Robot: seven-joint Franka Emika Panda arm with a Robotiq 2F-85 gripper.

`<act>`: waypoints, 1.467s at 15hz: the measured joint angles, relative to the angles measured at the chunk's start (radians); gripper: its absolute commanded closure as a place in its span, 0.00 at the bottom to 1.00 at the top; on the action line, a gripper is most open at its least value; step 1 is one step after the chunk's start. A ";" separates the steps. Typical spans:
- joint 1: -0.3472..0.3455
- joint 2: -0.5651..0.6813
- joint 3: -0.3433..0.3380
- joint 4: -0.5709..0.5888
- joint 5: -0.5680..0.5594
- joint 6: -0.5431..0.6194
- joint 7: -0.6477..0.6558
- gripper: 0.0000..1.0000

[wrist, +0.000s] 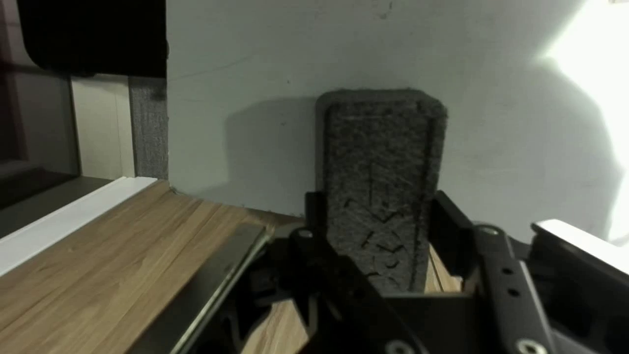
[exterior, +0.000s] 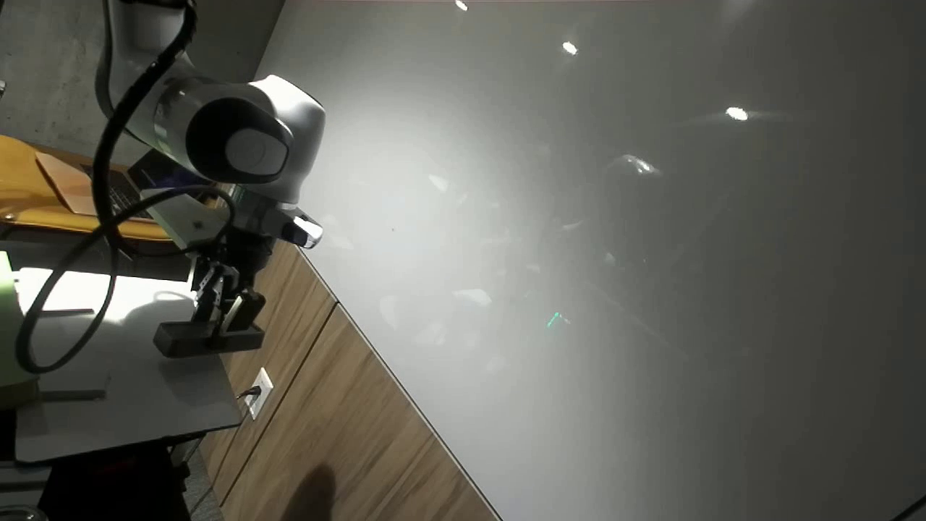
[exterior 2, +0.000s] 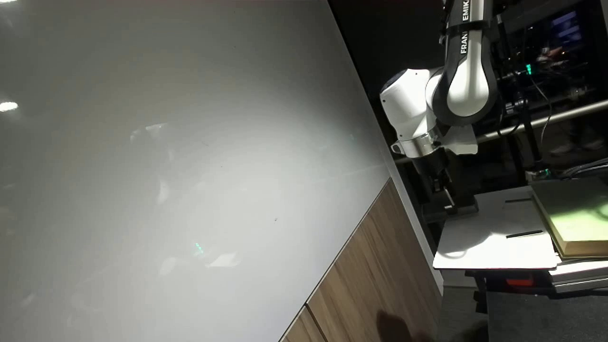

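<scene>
both exterior views show one robot arm point(exterior 2: 413, 104), and the wrist view shows two fingers point(wrist: 452, 236) with one dark grey block point(wrist: 383, 162) between them. in an exterior view there are one desk point(exterior 2: 494, 213), two dark strips point(exterior 2: 524, 234) on it and one green-topped slab point(exterior 2: 574, 209). also in an exterior view are one laptop point(exterior: 127, 189), one wall outlet point(exterior: 265, 385), one plug point(exterior: 252, 391) in that outlet and one large glossy board point(exterior: 615, 260).

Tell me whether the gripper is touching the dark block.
Touching. The wrist view shows the gripper shut on the dark block, its fingers against both long sides with no visible gap.
</scene>
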 measured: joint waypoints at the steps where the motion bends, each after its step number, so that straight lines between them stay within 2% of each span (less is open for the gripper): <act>1: -0.001 0.010 -0.002 -0.001 -0.018 0.000 0.028 0.71; 6: 0.012 0.050 -0.002 -0.001 -0.028 0.001 0.083 0.71; 19: 0.032 0.051 -0.002 0.008 0.037 -0.003 0.085 0.71; 21: 0.035 0.051 0.001 0.008 0.062 -0.008 0.085 0.66; 22: 0.037 0.051 0.003 0.008 0.073 -0.012 0.085 0.58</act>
